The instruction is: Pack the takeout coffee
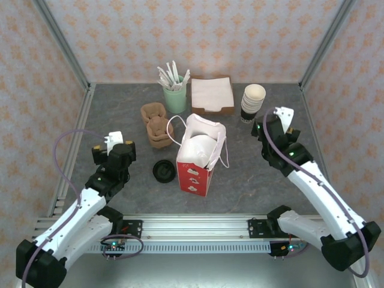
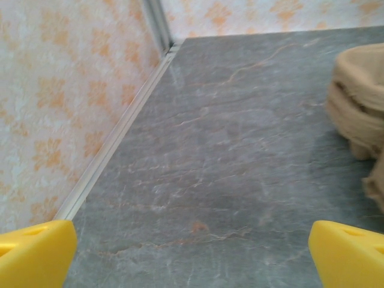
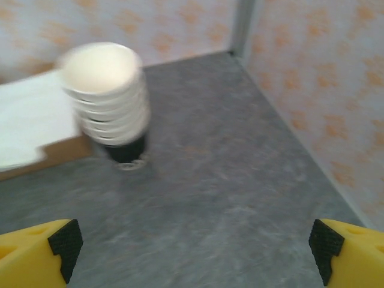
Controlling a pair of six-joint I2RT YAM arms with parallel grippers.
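Left fingers and right fingers both stand spread wide, pinching nothing. Mid-tabletop, a flat black lid lies just left of the upright red-and-white bag. The bag's mouth is open and its inside is white. The takeout coffee is hidden, and whether it sits within cannot be told. The bag's white print is too small to read. Toward the far edge stand pulp carriers, a green cup holding white sticks, a brown tray of napkins, and stacked cream cups.

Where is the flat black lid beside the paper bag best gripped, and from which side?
Probably across its rim, coming straight down from above: the lid lies flat and low on the table, offering no side wall to pinch. The bag stands close on its right, so pinch front to back.
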